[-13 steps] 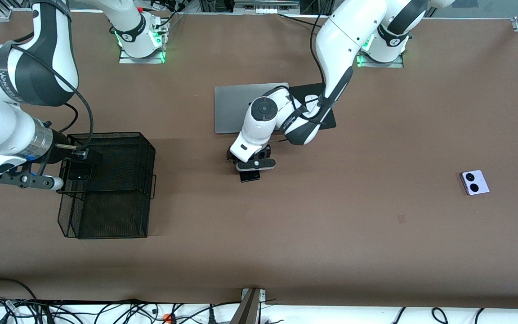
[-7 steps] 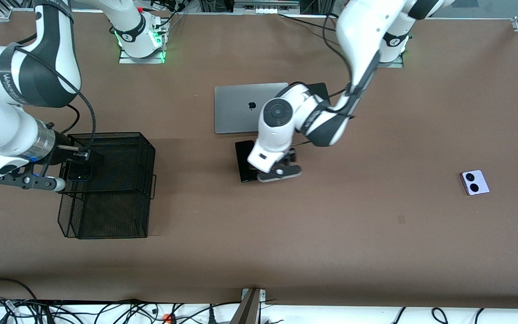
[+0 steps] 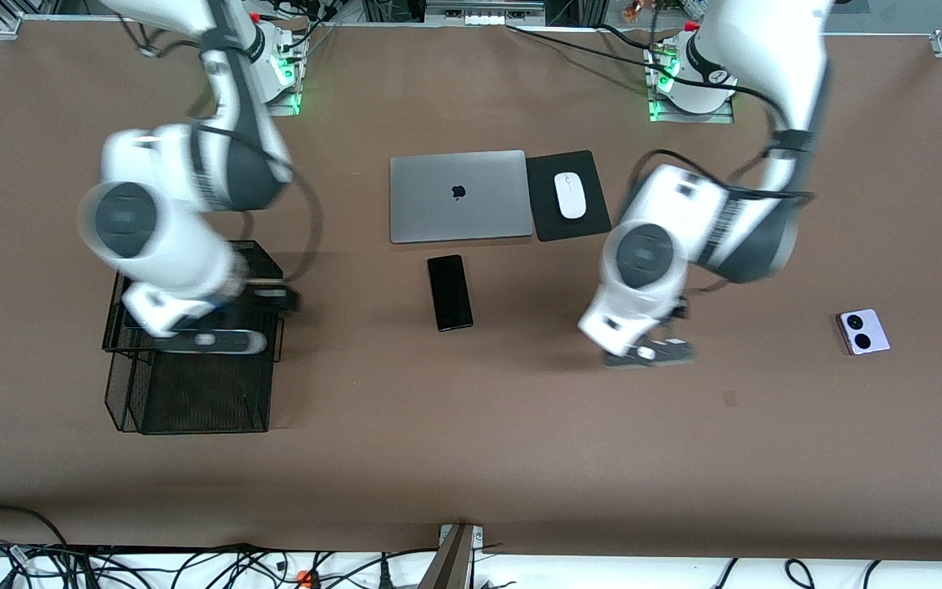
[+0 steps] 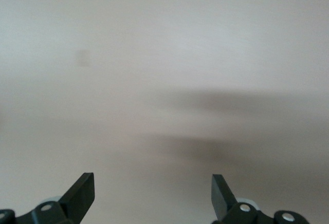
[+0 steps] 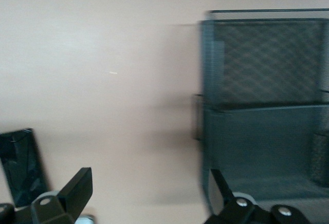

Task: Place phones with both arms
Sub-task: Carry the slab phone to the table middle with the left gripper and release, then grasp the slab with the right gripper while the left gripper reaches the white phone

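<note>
With jaws wide and empty, the left gripper [image 3: 649,353] hangs over bare tabletop [image 3: 520,425] between the slab phone [image 3: 449,292] and the lavender phone [image 3: 863,331] at its three o'clock, likely its next pickup, while the right gripper [image 3: 208,334], also wide and empty, is over the basket [image 3: 193,401].

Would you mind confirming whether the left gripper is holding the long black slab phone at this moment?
No, the left gripper is open with nothing between its fingers, and the long black slab phone lies flat on the table near the laptop.
</note>
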### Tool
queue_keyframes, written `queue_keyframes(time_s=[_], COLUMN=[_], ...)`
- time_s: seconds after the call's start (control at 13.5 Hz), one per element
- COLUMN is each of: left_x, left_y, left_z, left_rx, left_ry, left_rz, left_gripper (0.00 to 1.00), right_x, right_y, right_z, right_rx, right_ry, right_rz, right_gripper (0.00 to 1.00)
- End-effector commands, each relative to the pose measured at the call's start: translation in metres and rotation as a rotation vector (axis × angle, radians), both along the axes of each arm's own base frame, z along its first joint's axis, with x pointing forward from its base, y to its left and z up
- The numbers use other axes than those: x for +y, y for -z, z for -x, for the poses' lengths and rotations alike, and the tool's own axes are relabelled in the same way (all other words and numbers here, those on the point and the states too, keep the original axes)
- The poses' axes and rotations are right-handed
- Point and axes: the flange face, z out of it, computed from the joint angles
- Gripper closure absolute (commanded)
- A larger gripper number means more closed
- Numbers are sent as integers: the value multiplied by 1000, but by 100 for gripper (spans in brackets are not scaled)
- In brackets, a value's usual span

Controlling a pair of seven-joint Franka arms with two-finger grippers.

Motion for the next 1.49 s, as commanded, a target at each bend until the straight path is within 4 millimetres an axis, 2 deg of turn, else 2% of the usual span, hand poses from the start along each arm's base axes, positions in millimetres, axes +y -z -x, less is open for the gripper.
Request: queue_keyframes(time_s=[0.0,0.22,0.3,0.37,0.52,0.67,0.82,0.97,1.04,1.19,1.26,1.41], left_x=[83,184,217,253,310,376,432,471,471,476,492,489], left_y=[-8,1,1,3,4,20,58,94,111,131,142,156], left_z=[-14,-26,-28,-27,-25,-31,-28,-16,-8,4,17,26], left_rx=[35,68,77,86,73,-26,-64,-106,-116,-122,-117,-107], left_ry=[-29,-111,-113,-140,-197,-265,-193,-178,-172,-140,-126,-107], left_rz=[4,15,26,43,52,60,95,131,157,174,181,190], left_gripper=[0,0,0,0,0,0,0,0,0,0,0,0], right_x=[87,169,187,199,210,219,230,228,231,223,219,221], right_y=[32,69,74,78,85,107,134,156,166,183,191,202], right_z=[25,65,75,83,93,99,108,109,116,119,122,132], right_rx=[-38,-53,-64,-60,-55,-64,-63,-70,-68,-74,-76,-76], right_ry=[-2,-56,-84,-100,-126,-174,-237,-237,-247,-243,-246,-274], right_rz=[-35,-67,-79,-81,-75,-61,-52,-44,-50,-47,-44,-53], right_gripper=[0,0,0,0,0,0,0,0,0,0,0,0])
